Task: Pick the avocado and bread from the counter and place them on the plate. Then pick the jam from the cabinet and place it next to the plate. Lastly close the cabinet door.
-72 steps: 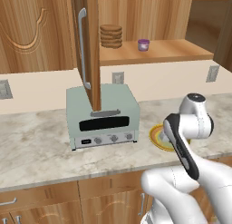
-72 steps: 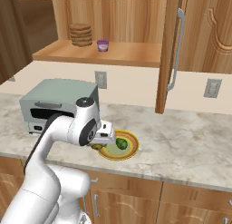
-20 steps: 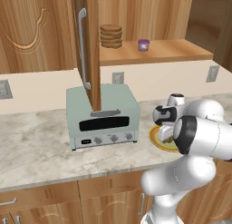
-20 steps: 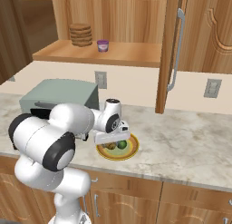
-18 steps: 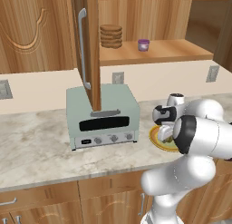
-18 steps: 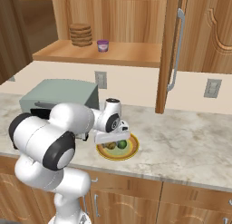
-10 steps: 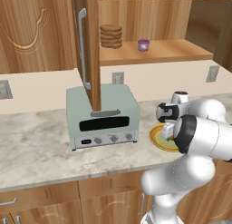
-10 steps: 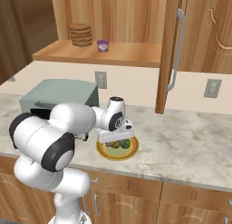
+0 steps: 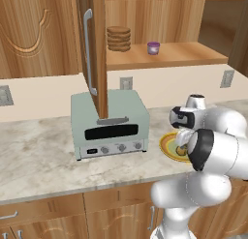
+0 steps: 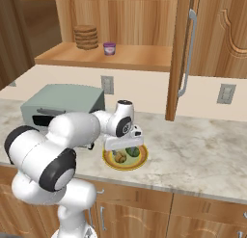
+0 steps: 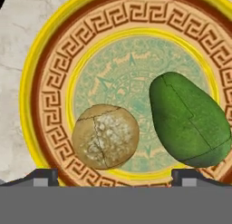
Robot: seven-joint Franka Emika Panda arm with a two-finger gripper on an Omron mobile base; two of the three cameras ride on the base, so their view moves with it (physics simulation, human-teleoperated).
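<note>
With the bread (image 11: 105, 136) and avocado (image 11: 188, 120) lying on the plate (image 11: 45, 87) just beneath jaws standing apart and empty, the arm is finishing the plating step, so reaching up for the jam (image 10: 110, 48) in the cabinet (image 10: 120, 56) looks due next.

Plate (image 10: 139, 160) on counter (image 10: 202, 145), just right of the toaster oven (image 10: 58, 107). Bread (image 11: 105, 136) and avocado (image 11: 188, 121) lie side by side on the plate, close but apart. Tool (image 11: 113, 175) directly above them, fingertips (image 11: 43, 176) straddling the bread. Jam (image 10: 109, 48) on the cabinet (image 10: 120, 56) shelf, beside a stack of discs (image 10: 85, 37). Cabinet door (image 10: 181, 54) stands out over the counter.
</note>
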